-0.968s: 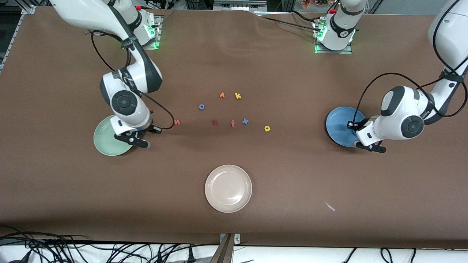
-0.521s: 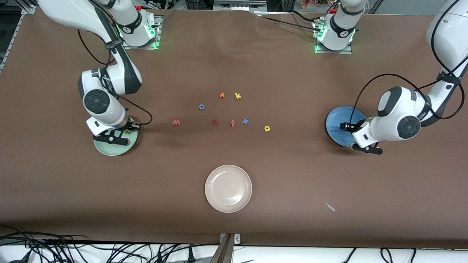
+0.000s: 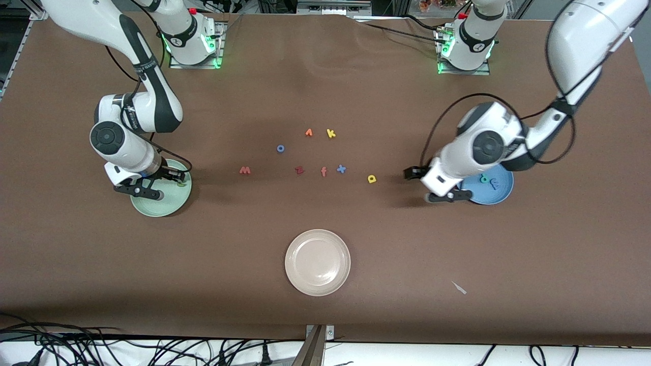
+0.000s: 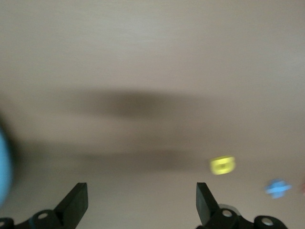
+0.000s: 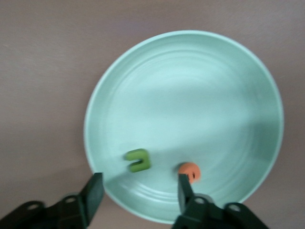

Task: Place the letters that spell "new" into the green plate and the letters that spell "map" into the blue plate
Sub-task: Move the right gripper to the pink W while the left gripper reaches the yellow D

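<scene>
Brown bench [image 3: 325, 91]: pink w [image 3: 245, 171] and yellow a [image 3: 372, 178] lie loose mid-bench.

Left wrist: left gripper [image 4: 140, 202] wide, empty, near a.

Right wrist: right gripper [image 5: 138, 191] parted, empty, over green plate [image 5: 214, 81] holding n [image 5: 137, 160] and e [image 5: 189, 171].

Right gripper [image 3: 138, 191] low over the green plate [image 3: 168, 206], at the plate's edge toward the middle of the table; fingers hard to judge here. A small letter [image 3: 180, 183] lies on the plate, colour unclear.

Left gripper [image 3: 443, 197] low over the table beside the blue plate [image 3: 496, 193], between it and the yellow letter [image 3: 372, 178]. Two small letters on that plate: teal one [image 3: 484, 178], pale blue one [image 3: 492, 186].

Loose on the table mid-field: pink letter [image 3: 245, 170], dark red letter [image 3: 299, 170], salmon "f" [image 3: 323, 172], blue "x" [image 3: 341, 169], blue ring [image 3: 280, 148], orange letter [image 3: 308, 132], yellow "k" [image 3: 330, 133].

Cream plate [image 3: 318, 262] nearest the camera, nothing on it.
</scene>
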Controlling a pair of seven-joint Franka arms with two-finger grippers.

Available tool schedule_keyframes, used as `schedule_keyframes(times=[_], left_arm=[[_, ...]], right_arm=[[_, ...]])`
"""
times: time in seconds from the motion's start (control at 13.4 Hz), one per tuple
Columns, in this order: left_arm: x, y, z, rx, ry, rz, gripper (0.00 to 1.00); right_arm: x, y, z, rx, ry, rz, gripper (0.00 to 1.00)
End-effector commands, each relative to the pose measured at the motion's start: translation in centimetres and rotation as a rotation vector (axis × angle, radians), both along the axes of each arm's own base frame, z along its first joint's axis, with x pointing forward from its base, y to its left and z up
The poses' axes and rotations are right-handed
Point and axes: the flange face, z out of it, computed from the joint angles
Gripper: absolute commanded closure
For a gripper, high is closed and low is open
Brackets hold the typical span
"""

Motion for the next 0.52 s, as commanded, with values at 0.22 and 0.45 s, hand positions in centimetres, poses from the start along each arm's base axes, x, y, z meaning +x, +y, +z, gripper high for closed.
schedule_keyframes(times=[0.22, 0.45], left_arm=[[-1.1, -8.1, -5.2, 0.092, 0.007, 0.178, 0.00], [-2.0, -9.8, -6.9, 0.103, 0.011, 0.255, 0.00]], right_arm=[[-0.5, 6.5, 0.8, 0.039, -0.018, -0.317, 0.00], [-0.3, 10.7, 0.7, 0.036, -0.024, -0.435, 0.00]])
